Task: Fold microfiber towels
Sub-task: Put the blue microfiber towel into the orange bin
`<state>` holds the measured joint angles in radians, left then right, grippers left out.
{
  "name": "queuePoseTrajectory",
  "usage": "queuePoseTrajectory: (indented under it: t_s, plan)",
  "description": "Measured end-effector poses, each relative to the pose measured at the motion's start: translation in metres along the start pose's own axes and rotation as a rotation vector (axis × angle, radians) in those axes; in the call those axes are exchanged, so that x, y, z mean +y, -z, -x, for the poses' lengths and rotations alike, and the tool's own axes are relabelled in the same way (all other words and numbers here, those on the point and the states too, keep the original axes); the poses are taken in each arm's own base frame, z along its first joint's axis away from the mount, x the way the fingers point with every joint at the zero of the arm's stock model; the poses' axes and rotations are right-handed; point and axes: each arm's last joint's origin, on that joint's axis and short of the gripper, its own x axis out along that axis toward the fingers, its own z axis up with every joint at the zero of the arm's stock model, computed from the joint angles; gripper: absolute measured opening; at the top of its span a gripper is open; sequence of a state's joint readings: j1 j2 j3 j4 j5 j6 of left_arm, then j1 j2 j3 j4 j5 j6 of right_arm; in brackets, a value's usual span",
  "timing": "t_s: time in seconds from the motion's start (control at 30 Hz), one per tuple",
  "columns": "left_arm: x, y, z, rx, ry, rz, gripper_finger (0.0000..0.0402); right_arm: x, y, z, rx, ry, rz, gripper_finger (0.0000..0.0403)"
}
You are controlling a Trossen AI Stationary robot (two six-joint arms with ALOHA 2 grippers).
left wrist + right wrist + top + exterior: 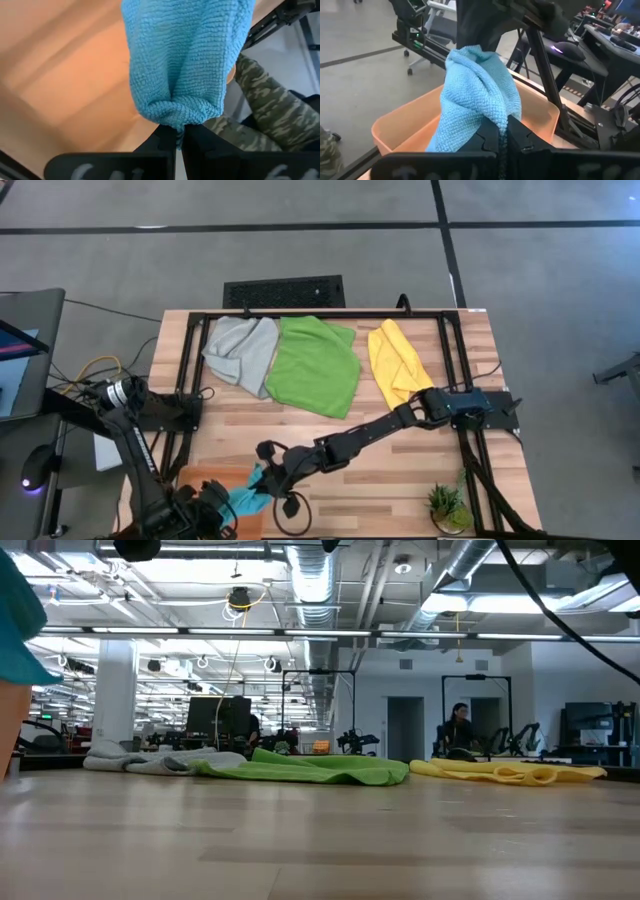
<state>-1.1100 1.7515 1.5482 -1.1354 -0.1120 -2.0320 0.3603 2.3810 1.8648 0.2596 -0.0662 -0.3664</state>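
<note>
The teal blue towel (248, 494) is bunched and held between both grippers above the orange tray (205, 475) at the table's near left. My left gripper (222, 506) is shut on its near end. My right gripper (268, 472) is shut on its far end. The towel also shows at the low view's left edge (15, 630). The light grey towel (241, 351), bright green towel (315, 365) and yellow towel (394, 364) lie rumpled on the table along its far side. My left gripper pinches a bunched fold of the teal towel (176, 120) between its two fingers, several layers gathered together. The towel bulges out from the fingertips over the orange tray (60, 75). My right gripper pinches a gathered fold of the teal towel (501, 119) between its two fingers. The cloth stands bunched beyond the fingertips, with the tray (405, 120) behind and below it.
A small potted plant (447, 506) stands at the near right corner. A black frame (190, 370) runs along the table's left, far and right sides. A person's camouflage trouser legs show beyond the table in the left wrist view. Bare wood lies in the table's middle (400, 470).
</note>
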Motion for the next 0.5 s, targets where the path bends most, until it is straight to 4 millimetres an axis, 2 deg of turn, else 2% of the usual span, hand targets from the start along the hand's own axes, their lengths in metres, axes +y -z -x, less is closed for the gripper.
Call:
queuePoseTrajectory:
  t_s: [0.5]
  plan:
    - [0.006, 0.002, -0.022, 0.011, 0.011, 0.072, 0.0, 0.001, 0.004, 0.0, 0.036, -0.009, -0.002, 0.0025]
